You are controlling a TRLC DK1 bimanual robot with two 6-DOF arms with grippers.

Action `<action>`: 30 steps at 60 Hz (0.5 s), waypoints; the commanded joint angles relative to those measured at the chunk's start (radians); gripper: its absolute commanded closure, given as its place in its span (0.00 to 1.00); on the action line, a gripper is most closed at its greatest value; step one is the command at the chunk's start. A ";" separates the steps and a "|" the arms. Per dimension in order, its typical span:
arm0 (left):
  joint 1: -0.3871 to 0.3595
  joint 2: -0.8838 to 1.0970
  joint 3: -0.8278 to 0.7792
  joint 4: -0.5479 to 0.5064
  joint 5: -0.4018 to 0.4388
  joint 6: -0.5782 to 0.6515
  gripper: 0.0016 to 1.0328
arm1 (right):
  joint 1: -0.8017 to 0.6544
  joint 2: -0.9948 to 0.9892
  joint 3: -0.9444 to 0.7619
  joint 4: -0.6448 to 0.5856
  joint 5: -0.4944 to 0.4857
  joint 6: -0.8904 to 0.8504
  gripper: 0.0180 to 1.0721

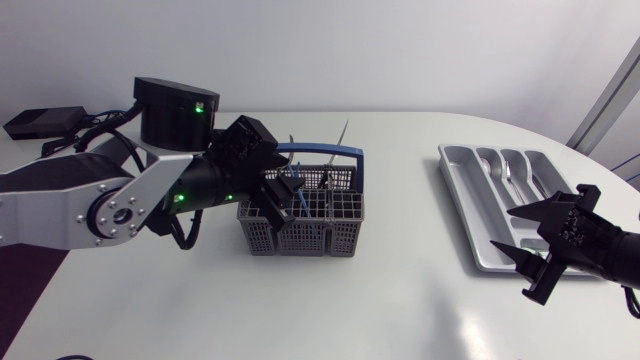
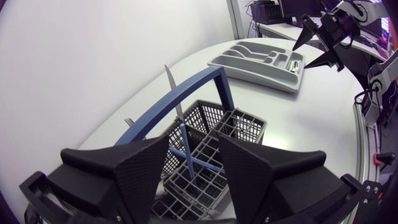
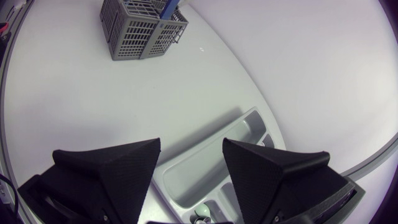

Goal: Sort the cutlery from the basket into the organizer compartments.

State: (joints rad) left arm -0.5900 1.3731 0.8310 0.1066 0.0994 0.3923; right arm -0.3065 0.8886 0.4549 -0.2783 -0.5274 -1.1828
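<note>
left jaws hang spread over the basket (image 1: 300,235), nine o'clock of the organizer (image 1: 478,245), apparently to pick the cutlery (image 2: 185,149) standing inside; right jaws hover released above the organizer, likely to receive it.

The left hand (image 1: 285,210) covers part of the basket (image 1: 320,235), so the cutlery (image 1: 343,132) inside cannot be counted. The right hand (image 1: 503,230) hides the organizer's (image 1: 462,200) near right corner; its contents include spoons.
</note>
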 commanded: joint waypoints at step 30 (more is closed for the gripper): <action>0.015 0.109 0.034 0.093 -0.003 -0.056 0.76 | 0.311 -0.045 -0.038 0.019 0.142 0.252 0.31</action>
State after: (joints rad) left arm -0.5835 1.4570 0.8333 0.1791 0.0990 0.3618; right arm -0.0227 0.8490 0.4473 -0.2653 -0.3988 -0.9710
